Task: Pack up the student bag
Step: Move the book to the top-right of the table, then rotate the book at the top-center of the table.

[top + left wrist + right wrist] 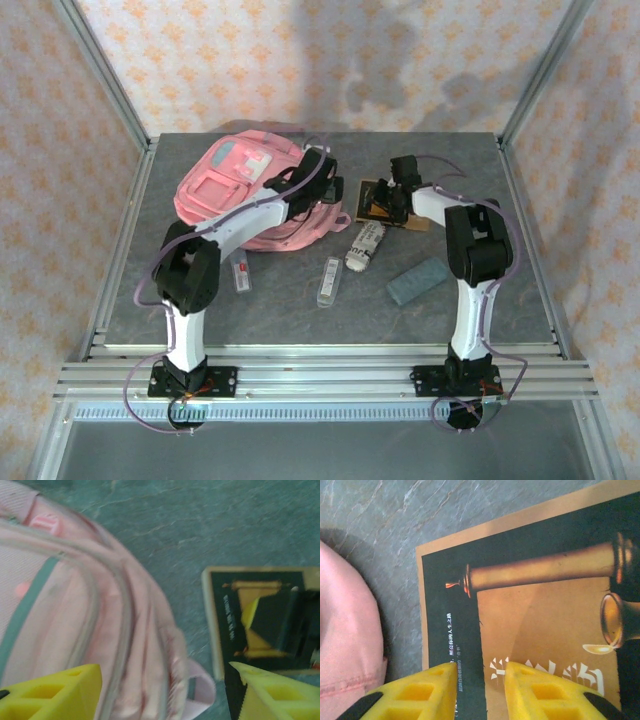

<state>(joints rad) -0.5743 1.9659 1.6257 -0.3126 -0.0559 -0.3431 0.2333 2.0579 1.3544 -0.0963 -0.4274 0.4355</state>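
The student bag (245,190) is a large pink backpack lying flat at the back left of the table. My left gripper (326,192) hovers at its right edge. In the left wrist view this gripper (165,667) is open, its yellow fingers (55,692) wide apart over the bag's pink seams (115,630) and a small strap loop (202,692). My right gripper (384,196) is over a dark book (402,216) to the right of the bag. Seen from the right wrist, the gripper (480,677) is open by a narrow gap just above the book's cover (530,610), gripping nothing.
A white rolled item (364,245), a clear slim case (329,282), a small clear item (240,272) and a grey-blue block (418,280) lie on the grey table (300,320) in front of the bag. Metal frame posts (130,230) border the sides.
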